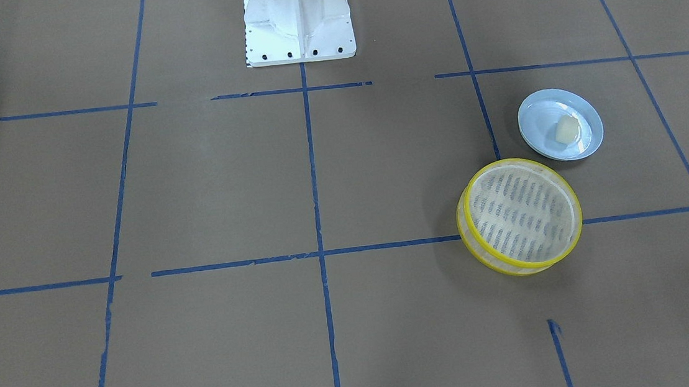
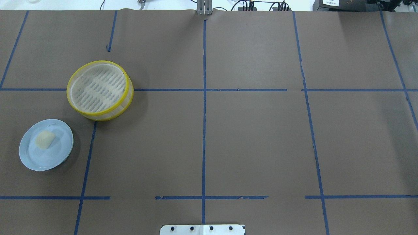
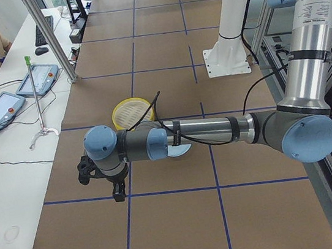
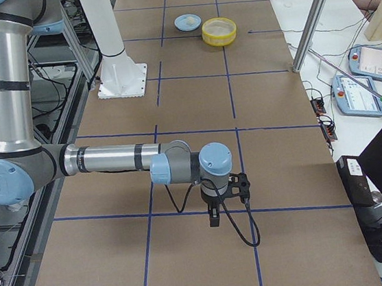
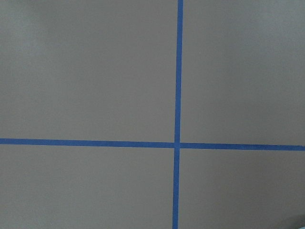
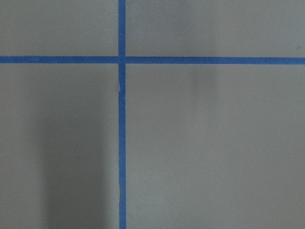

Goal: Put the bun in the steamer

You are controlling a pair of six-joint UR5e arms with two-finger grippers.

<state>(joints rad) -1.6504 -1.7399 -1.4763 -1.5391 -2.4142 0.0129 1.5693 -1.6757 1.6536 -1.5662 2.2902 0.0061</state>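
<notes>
1. Currently the bun (image 2: 45, 139), a small cream-white lump, lies on a pale blue plate (image 2: 49, 160) near the steamer (image 2: 98, 88). The plate is on the steamer's side facing the robot's base and a little further toward the robot's left, and the two do not touch
2. The steamer is a round shallow basket with yellow rims and a slotted pale floor. It sits upright with nothing inside, on a brown counter (image 2: 254, 137) crossed by blue tape lines (image 2: 204, 130)
3. The left pincer (image 3: 120, 196) hangs pointing down over the counter, well apart from the steamer and further toward the robot's left end. It shows only in a side view, so I cannot tell whether it is wide or narrow
4. The right pincer (image 4: 215, 217) hangs the same way at the counter's opposite end, well apart from the steamer. Its opening cannot be told either
5. Both wrist cameras show only counter and crossing tape, with no steamer in sight
6. The bun looks light, soft and matte, so it should grip well but dent under a hard squeeze. The plate looks smooth and may slide if nudged
7. A likely hold is from above across the bun's narrower width, closing gently on its two opposite sides. The left pincer is the nearer one to the steamer, so it seems the one to use
</notes>
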